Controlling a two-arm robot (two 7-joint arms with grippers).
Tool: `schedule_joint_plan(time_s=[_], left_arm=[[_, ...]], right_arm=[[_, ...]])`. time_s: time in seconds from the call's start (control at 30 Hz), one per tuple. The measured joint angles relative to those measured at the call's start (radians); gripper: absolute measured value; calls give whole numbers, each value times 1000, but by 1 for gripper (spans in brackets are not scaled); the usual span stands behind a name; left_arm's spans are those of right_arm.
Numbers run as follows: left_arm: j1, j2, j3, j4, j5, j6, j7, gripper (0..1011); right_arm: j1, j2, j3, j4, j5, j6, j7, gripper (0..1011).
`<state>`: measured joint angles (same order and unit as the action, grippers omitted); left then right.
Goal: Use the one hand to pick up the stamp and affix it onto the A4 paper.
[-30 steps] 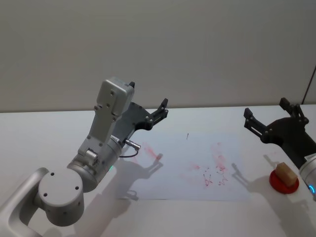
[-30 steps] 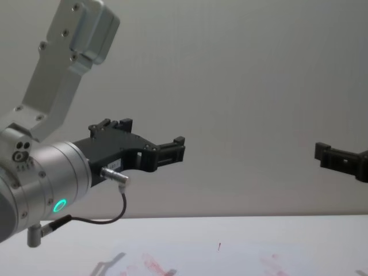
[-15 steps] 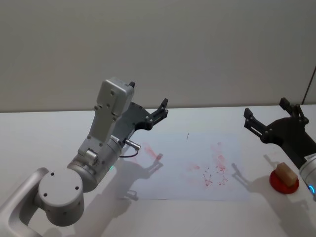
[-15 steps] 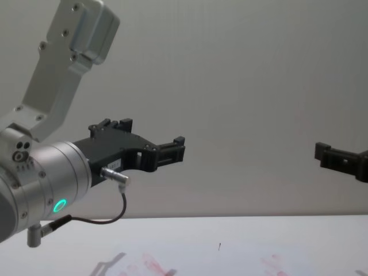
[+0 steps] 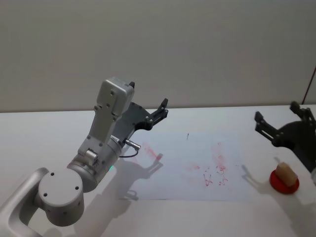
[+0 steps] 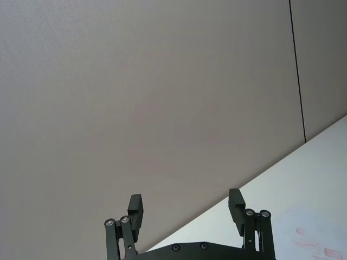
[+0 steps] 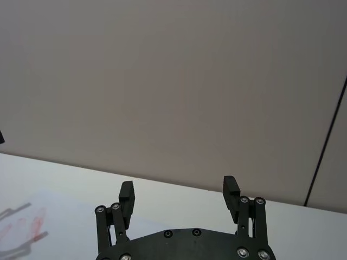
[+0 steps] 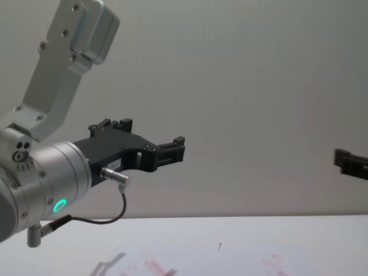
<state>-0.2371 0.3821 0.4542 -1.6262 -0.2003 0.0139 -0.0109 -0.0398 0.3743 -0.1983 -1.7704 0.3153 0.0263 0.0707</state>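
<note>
The stamp (image 5: 285,172) is a small light-brown block standing on a round red pad (image 5: 284,183), just right of the A4 paper (image 5: 190,165). The white sheet carries red ink smudges and a tiny dark mark. My right gripper (image 5: 279,116) hangs open in the air above and a little behind the stamp, with nothing between its fingers (image 7: 126,194). My left gripper (image 5: 159,112) is held open and empty above the paper's far left corner, pointing at the wall. In the chest view the left gripper (image 8: 174,150) shows at mid-height and the right gripper (image 8: 351,162) at the right edge.
The white table (image 5: 44,133) runs back to a plain grey wall (image 5: 197,49). My bulky left arm (image 5: 94,158) stands over the table's left part. A dark vertical line (image 7: 328,143) marks the wall at the right.
My right gripper has shifted to the right, toward the edge of the head and chest views. The left arm, the stamp and the paper have not moved.
</note>
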Motion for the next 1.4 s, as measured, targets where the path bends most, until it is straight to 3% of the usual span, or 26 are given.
schedule_joint_plan(time_s=[0.37, 0.57, 0.83, 1.4], left_arm=[[0, 0, 0, 0, 0, 0, 0, 1001], [0, 0, 0, 0, 0, 0, 0, 1001], [0, 0, 0, 0, 0, 0, 0, 1001], [0, 0, 0, 0, 0, 0, 0, 1001]], right_arm=[[-84, 93, 66, -28, 71, -3, 2, 1001], [-115, 124, 87, -37, 95, 6, 17, 1001], [-137, 146, 102, -42, 112, 12, 29, 1001], [-149, 156, 115, -48, 121, 26, 41, 1001]])
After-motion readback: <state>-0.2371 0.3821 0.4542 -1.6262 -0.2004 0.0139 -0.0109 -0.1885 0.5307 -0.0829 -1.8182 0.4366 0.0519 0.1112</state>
